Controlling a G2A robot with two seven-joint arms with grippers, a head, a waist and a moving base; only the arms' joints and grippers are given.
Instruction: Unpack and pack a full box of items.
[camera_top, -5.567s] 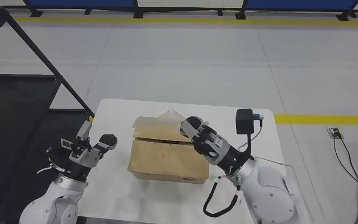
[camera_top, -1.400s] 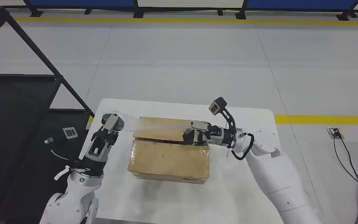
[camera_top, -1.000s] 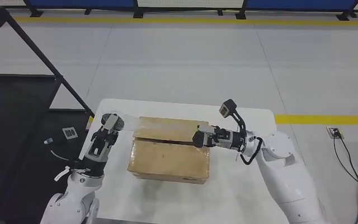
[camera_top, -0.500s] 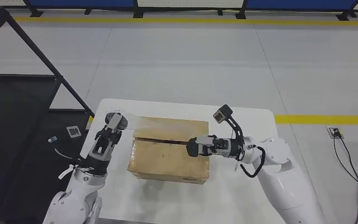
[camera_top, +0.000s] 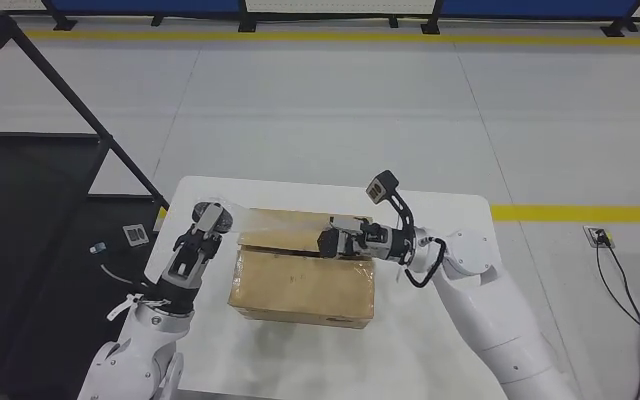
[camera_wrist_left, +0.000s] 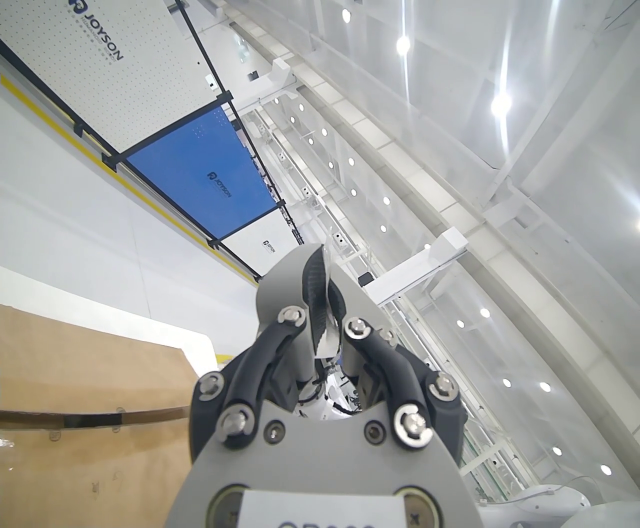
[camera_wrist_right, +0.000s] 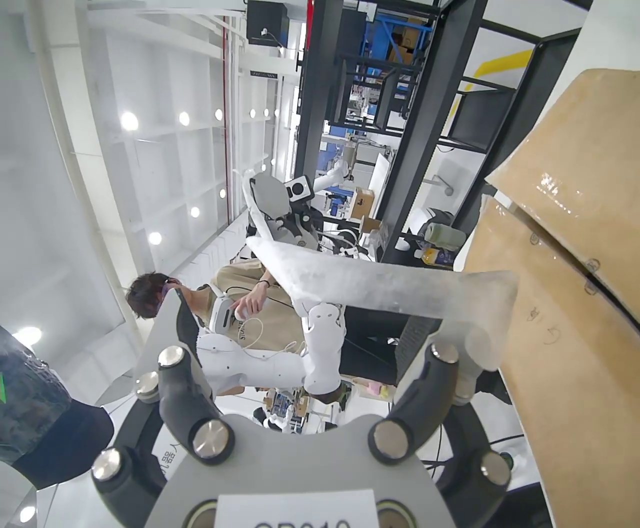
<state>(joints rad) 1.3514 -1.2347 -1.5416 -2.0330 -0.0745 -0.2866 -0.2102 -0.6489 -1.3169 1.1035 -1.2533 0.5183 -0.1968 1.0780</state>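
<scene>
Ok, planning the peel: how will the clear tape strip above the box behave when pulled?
The tape strip looks thin and see-through, so it is probably floppy and light. Pinched in the left pincer, it likely clings. Its far end meets the right pincer's finger, so expect resistance.

Floor (camera_top: 330, 110): pale grey, smooth; a yellow line (camera_top: 300, 36) runs along its far side, in front of blue partition panels (camera_top: 150, 6) on black feet; a second yellow line (camera_top: 565, 213) runs off beside the counter (camera_top: 450, 215), which is white with rounded corners. A black frame strut (camera_top: 80, 110) slants above a black panel (camera_top: 45, 230) at the left of the top view; a floor socket (camera_top: 598, 237) sits at the right. Overhead, the white ceiling (camera_wrist_left: 525, 225) carries rows of round lamps (camera_wrist_left: 500, 104); a white perforated board (camera_wrist_left: 100, 65) adjoins a blue panel; black racking (camera_wrist_right: 405, 100) stands farther off.
</scene>
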